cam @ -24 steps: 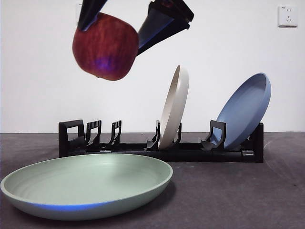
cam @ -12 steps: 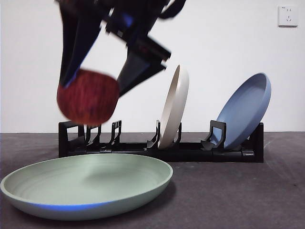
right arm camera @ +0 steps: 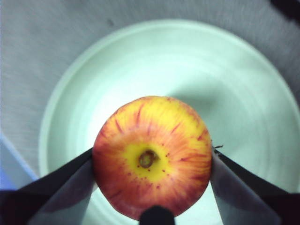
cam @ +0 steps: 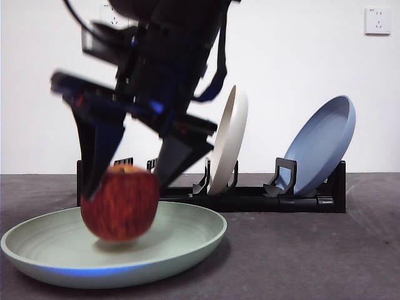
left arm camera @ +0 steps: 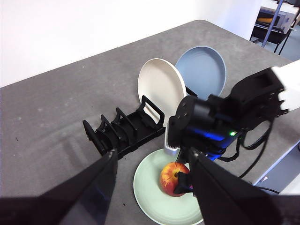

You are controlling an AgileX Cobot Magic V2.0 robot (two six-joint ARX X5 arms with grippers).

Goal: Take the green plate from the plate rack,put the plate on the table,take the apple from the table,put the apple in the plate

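Note:
My right gripper [cam: 128, 182] is shut on the red apple [cam: 120, 203] and holds it low inside the pale green plate [cam: 187, 240]; I cannot tell whether the apple touches the plate. The plate lies flat on the dark grey table [cam: 312, 256], in front of the black plate rack [cam: 250, 200]. In the right wrist view the gripper [right arm camera: 152, 155] clamps the apple [right arm camera: 152, 157], stem up, over the plate's middle [right arm camera: 140, 61]. My left gripper [left arm camera: 152, 153] is open and empty, high above the table, looking down on apple [left arm camera: 172, 177], plate [left arm camera: 150, 197] and rack [left arm camera: 122, 133].
A cream-white plate [cam: 228, 140] and a blue plate [cam: 322, 144] stand in the rack's right half. The rack's left slots behind the green plate hold nothing. The right arm [left arm camera: 220, 122] reaches over the plate from the table's near edge. A wall socket [cam: 377, 20] is at the top right.
My right gripper has come down with the apple, from high above the rack to low inside the green plate. The plates and the rack have not moved.

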